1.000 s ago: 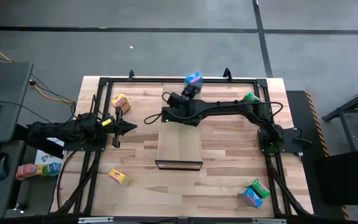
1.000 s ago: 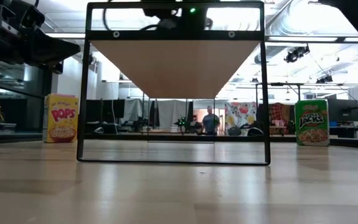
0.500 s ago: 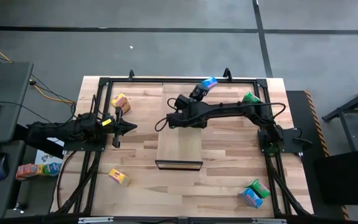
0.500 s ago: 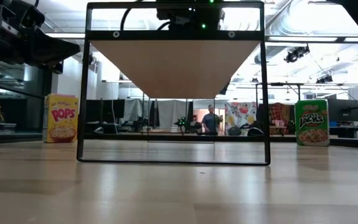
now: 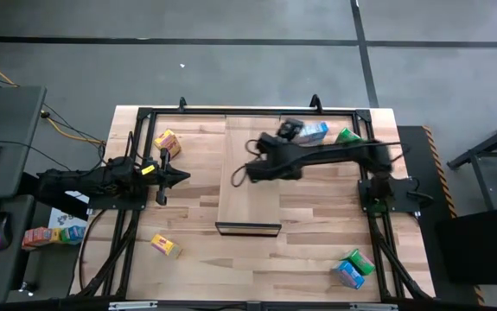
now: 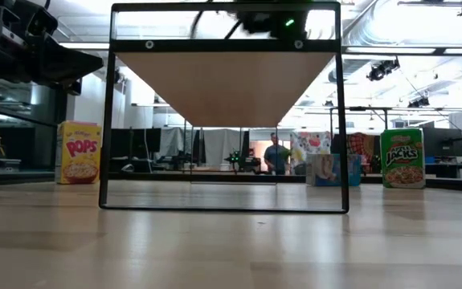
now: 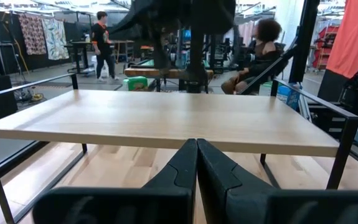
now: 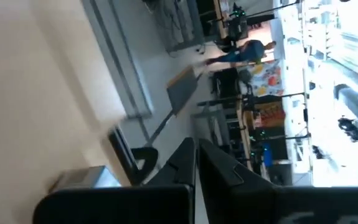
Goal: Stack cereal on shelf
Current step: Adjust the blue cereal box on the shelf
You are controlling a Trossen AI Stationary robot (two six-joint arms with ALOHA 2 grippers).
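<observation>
**No box on the shelf yet; all six lie on the tabletop**

The task appears barely begun. The shelf [image 5: 248, 194] stands mid-table, and in both the high view and the left wrist view its pale top board carries no cereal.

All six boxes sit on the striped tabletop [image 5: 317, 225]:

- One blue box [image 5: 315, 131] lies past the shelf's far right corner, near a green box [image 5: 348, 136]. In the low view the green box is upright on the table surface and the blue one lies on its side.
- A yellow box [image 5: 167, 141] lies near the far left corner of the table.
- A second yellow box [image 5: 165, 245] lies toward the near left.
- The other blue box [image 5: 347, 275] and the other green box [image 5: 359, 261] lie touching, or nearly so, at the near right.

The right gripper [image 8: 195, 146] is over the far end of the shelf, close to the first blue box. Its fingers are pressed together with nothing between them, so it carries no box. The left gripper [image 5: 181, 177] waits to the left of the shelf and points at it. Its fingers are also closed on nothing.

Judging from this layout, every placement is still to do. The blue box next to the right gripper looks like the nearest candidate, but the gripper would first have to open and take hold of it.
</observation>
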